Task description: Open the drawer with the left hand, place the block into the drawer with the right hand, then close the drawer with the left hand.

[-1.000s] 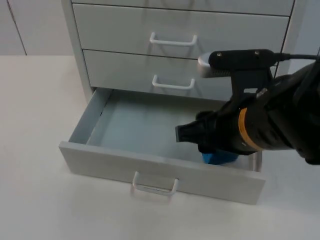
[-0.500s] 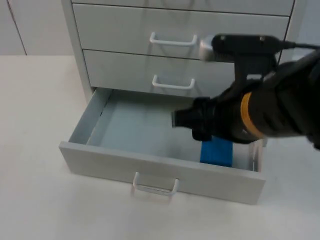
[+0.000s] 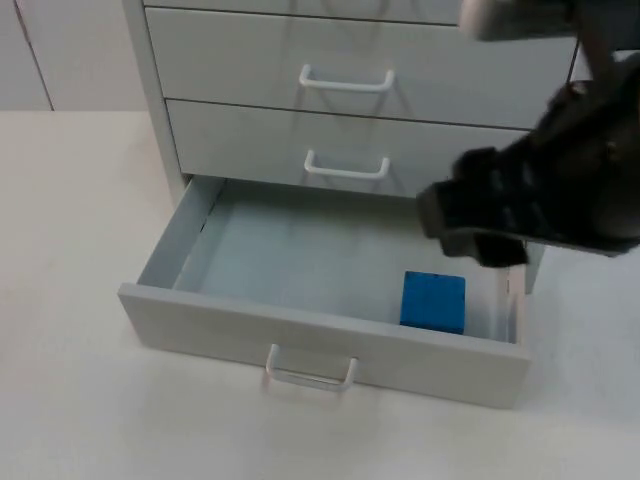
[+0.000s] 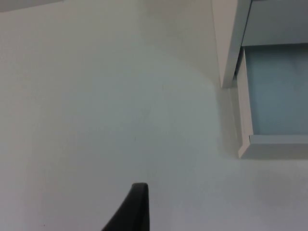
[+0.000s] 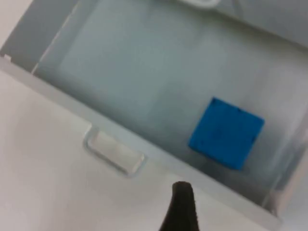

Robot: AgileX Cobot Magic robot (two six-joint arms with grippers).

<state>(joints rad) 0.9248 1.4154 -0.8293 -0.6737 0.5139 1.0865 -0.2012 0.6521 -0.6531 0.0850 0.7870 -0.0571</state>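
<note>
One white table [image 3: 70, 250] carries a pale grey cabinet [image 3: 360, 70] of stacked drawers, each front with a white wire handle, and behind the table stands a grey partition wall [image 3: 60, 55]. The left wrist view adds the bare table beside the cabinet's corner and one edge of the open drawer [image 4: 274, 96]; the left gripper [image 4: 132, 211] hangs well off to that side, and whether its fingers are parted cannot be told. The bottom drawer [image 3: 290, 270] is pulled out, its floor grey-blue. A bright blue square block [image 3: 433, 301] lies flat in its front right corner, close behind the front panel. The right gripper [image 5: 180, 207] hovers above the drawer's right end, holding nothing; its finger spread cannot be told.
</note>
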